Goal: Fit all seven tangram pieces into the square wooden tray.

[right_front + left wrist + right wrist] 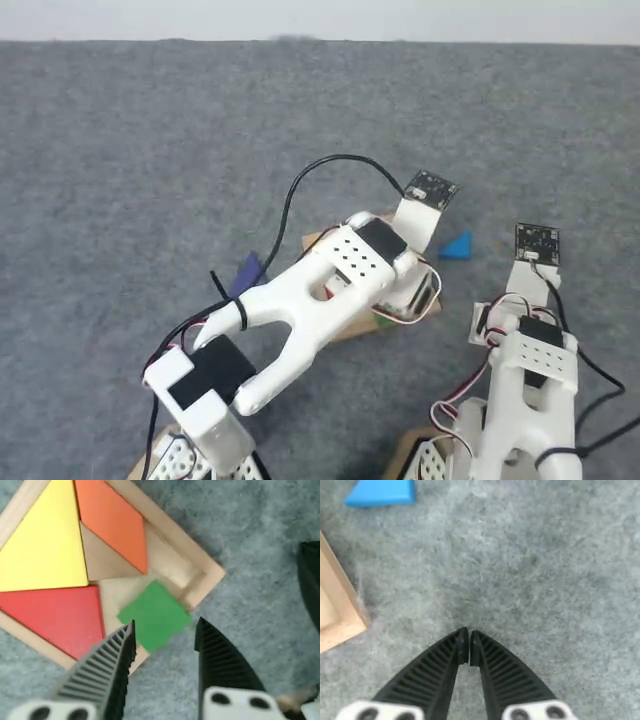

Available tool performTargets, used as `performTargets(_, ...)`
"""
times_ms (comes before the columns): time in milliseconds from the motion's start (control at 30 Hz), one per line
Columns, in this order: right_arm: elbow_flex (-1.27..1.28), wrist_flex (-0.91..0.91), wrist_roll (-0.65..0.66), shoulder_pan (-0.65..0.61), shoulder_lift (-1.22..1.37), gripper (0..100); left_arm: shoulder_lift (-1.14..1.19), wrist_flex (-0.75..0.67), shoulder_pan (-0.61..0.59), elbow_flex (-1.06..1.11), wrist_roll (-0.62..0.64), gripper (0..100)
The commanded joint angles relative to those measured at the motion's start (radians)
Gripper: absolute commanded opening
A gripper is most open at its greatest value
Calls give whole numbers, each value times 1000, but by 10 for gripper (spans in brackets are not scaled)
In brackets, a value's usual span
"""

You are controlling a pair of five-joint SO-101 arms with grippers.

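Over tray (212, 574) corner: left gripper (165, 626) stretched forward, fingers apart above green square (152, 611).
Beside tray: right gripper (469, 635), fingers together.

The wooden tray (350, 330) lies on a grey carpeted table (130, 150), and most of it is covered by the left arm (330, 290), which stretches over it from its base below and to the left of the tray. Only a far corner and a strip of the near edge of the tray show. A sliver of a green piece (384, 320) shows at that near edge, under the arm. A dark purple piece (247, 272) lies on the table just left of the tray. A blue triangle (456, 246) lies on the table just right of the tray, apart from it. The right arm (528, 380) stands further right of the tray, beyond the blue triangle and nearer the bottom edge.
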Motion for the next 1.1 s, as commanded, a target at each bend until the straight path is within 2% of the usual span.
performTargets(0, -6, -18, -9, -8, -25, 24, -69, -20, -46, 5, -15, 192)
performTargets(100, -6, -18, -9, -8, -25, 24, -69, -17, -100, 5, -28, 192)
performTargets(233, -6, -18, -9, -8, -25, 24, -69, -12, -115, 16, -127, 192)
performTargets(333, -6, -18, -9, -10, -25, 24, -78, -18, -110, 54, -169, 192)
performTargets(533, -6, -21, -8, -10, -24, 24, -80, -20, -34, 133, -347, 192)
performTargets(767, -6, -19, -8, -10, -24, 24, -71, -81, -5, 157, -356, 192)
performTargets(900, -6, -19, -8, -10, -22, 24, -71, -91, -57, 156, -362, 191)
performTargets(1067, -6, -19, -8, -12, -22, 24, -69, -83, -126, 157, -430, 191)
